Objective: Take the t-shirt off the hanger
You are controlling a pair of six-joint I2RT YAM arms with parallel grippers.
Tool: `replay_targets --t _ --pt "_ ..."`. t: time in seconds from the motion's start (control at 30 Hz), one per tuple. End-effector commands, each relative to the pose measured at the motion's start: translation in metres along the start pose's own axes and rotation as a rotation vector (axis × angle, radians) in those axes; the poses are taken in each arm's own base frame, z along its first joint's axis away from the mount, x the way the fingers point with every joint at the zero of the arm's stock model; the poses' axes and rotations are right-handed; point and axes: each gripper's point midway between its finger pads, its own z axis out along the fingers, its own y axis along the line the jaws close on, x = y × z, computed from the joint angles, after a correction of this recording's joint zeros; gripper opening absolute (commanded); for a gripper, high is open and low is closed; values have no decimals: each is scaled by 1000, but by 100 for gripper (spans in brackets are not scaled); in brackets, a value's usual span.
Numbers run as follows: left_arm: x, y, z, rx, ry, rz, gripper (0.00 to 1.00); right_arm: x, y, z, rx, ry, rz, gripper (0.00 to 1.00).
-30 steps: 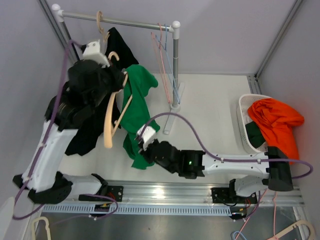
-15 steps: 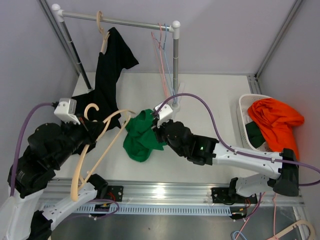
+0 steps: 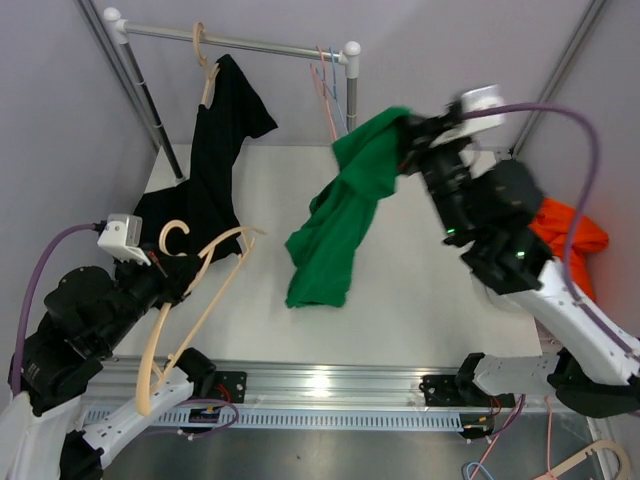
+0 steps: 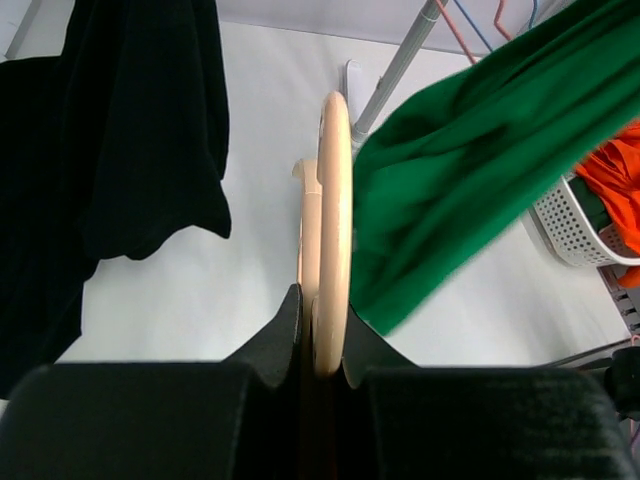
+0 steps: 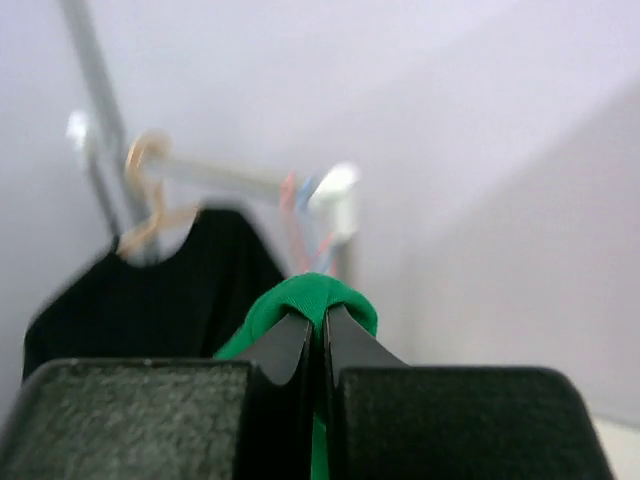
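Observation:
My right gripper [image 3: 415,135] is shut on the green t-shirt [image 3: 340,215] and holds it high above the table, the cloth hanging free down to the left. In the right wrist view the fabric [image 5: 318,298] bulges over the closed fingertips. My left gripper [image 3: 170,285] at the front left is shut on the bare wooden hanger [image 3: 195,300], which is clear of the t-shirt. In the left wrist view the hanger [image 4: 333,220] runs away from the jaws, with the green t-shirt [image 4: 470,180] to its right.
A black t-shirt [image 3: 215,150] hangs on a wooden hanger on the metal rail [image 3: 240,42] at the back left. Thin coloured wire hangers [image 3: 325,85] hang beside the rail post [image 3: 351,95]. A white basket [image 3: 487,215] with orange cloth [image 3: 570,235] stands at the right.
My right gripper has lifted the green t-shirt up and to the right, off the table, away from the hanger. My left gripper has dropped to the front left with the bare hanger.

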Motion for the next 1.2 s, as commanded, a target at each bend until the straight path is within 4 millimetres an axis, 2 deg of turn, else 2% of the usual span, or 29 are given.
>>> replay_targets --t 0.0,0.1,0.2,0.23,0.3,0.33,0.37,0.4,0.47,0.5,0.53,0.6,0.63,0.67,0.7,0.73,0.77,0.83,0.87,0.97,1.0,1.1,1.17 --pt "-10 -10 9 30 -22 5 1 -116 -52 -28 32 -292 59 0" --pt "-12 -12 11 35 -26 5 1 -163 -65 -45 38 -455 55 0" --pt "-11 -14 13 43 -21 2 1 -192 -77 -58 81 -570 27 0" --pt "-10 -17 14 58 -15 2 1 -196 -80 -58 104 -592 12 0" --pt "-13 -22 15 78 -17 -2 1 -210 -101 -61 216 -638 -56 0" --pt "-13 -24 20 76 -4 2 1 -203 -104 -48 261 -621 -97 0" --pt "-13 -25 22 77 0 7 1 -202 -114 -43 315 -614 -125 0" --pt "-21 -29 22 86 -13 6 1 -196 -136 -35 392 -584 -176 0" --pt "-22 -33 34 81 11 17 1 -194 -156 -19 432 -561 -189 0" --pt "-33 -39 34 97 -12 18 1 -182 -162 -6 409 -503 -214 0" --pt "-35 -42 38 103 -8 23 1 -194 -188 -12 461 -532 -168 0" --pt "-43 -48 49 103 -1 43 1 -172 -211 12 458 -450 -158 0" --pt "-51 -50 48 106 -16 44 1 -169 -221 17 457 -449 -94 0" --pt "-52 -51 51 102 -10 55 1 -165 -249 20 506 -433 -103 0" --pt "-54 -52 56 96 -11 60 1 -153 -264 24 522 -386 -78 0" --pt "-58 -52 56 95 -23 64 1 -149 -272 27 510 -370 -57 0" --pt "-61 -51 57 87 -33 70 1 -145 -301 22 569 -360 -18 0" --pt "-63 -50 59 77 -37 77 1 -142 -320 17 597 -358 16 0" --pt "-65 -50 59 74 -43 84 1 -139 -341 7 635 -367 52 0" --pt "-68 -47 63 52 -50 91 1 -135 -363 -3 639 -364 105 0" --pt "-69 -48 63 51 -52 92 1 -135 -381 -15 676 -380 135 0" --pt "-72 -40 65 -2 -54 79 1 -127 -395 -24 629 -355 203 0" --pt "-73 -34 67 -40 -58 81 1 -123 -396 -31 609 -341 233 0"
